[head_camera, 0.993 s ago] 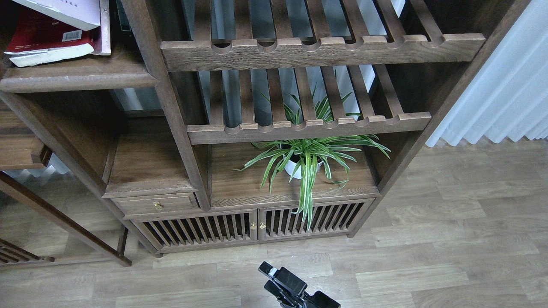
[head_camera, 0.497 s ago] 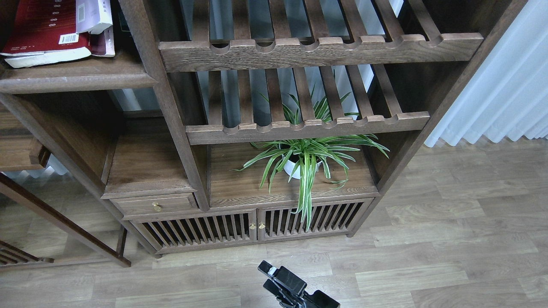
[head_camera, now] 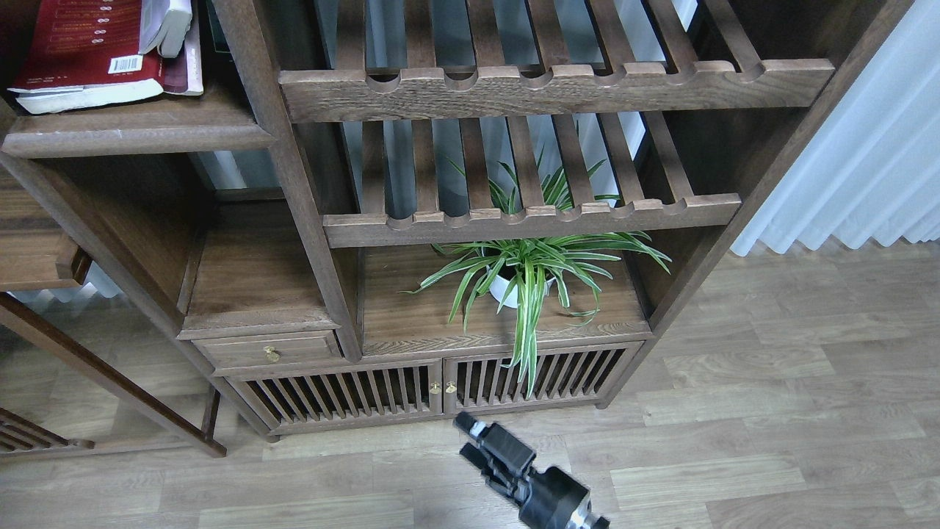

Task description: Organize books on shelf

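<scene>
Red book point(head_camera: 81, 44) flat on solid shelf point(head_camera: 139, 132), top left corner, near shelf's front edge. Pale book point(head_camera: 170, 22) tilted on top of it, right side; third book point(head_camera: 192, 70) underneath, only edge showing. Right gripper point(head_camera: 470, 441) low at bottom centre over floor, holding nothing; finger gap: cannot tell. Left gripper out of sight.

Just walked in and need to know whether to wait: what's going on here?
A robot is tidying books on a wooden shelf at the upper left. A thick red book lies flat there, with a pale book leaning over it. No end effector touches them in this view. One end effector hangs low over the floor in front of the cabinet, holding nothing. A potted plant sits lower down, untouched.
</scene>
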You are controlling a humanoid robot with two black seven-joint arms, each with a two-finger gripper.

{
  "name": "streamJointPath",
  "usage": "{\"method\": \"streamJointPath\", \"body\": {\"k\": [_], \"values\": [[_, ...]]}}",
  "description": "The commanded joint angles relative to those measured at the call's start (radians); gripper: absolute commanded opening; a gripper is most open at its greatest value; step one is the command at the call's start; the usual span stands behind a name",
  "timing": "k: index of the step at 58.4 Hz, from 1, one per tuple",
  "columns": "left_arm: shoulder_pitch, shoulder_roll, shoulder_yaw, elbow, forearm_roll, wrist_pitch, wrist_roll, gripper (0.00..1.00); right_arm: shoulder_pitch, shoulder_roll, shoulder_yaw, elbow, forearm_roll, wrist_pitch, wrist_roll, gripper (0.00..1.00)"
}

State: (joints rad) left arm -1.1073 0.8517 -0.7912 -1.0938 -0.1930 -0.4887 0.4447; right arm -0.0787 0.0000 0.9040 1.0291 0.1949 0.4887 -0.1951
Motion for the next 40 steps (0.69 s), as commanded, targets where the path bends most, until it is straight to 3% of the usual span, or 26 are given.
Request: {"method": "streamJointPath", "body": {"k": [1, 13, 40], "values": [[0.107, 0.038, -0.046, -0.172, -0.002, 0.0, -0.003, 0.93, 0.004, 0.0, 0.009, 0.0, 0.0, 0.0, 0.005, 0.98], [0.306, 0.032, -0.12, -0.284, 0.0, 0.0, -0.001, 0.91, 0.016, 0.0, 0.067, 0.002, 0.0, 0.0, 0.003, 0.98], [0.826, -0.195, -0.171, -0.278, 0.02, 0.0, -0.003, 0.9, 0.031, 0.0, 0.067, 0.003, 0.0, 0.0, 0.005, 0.98]]}}
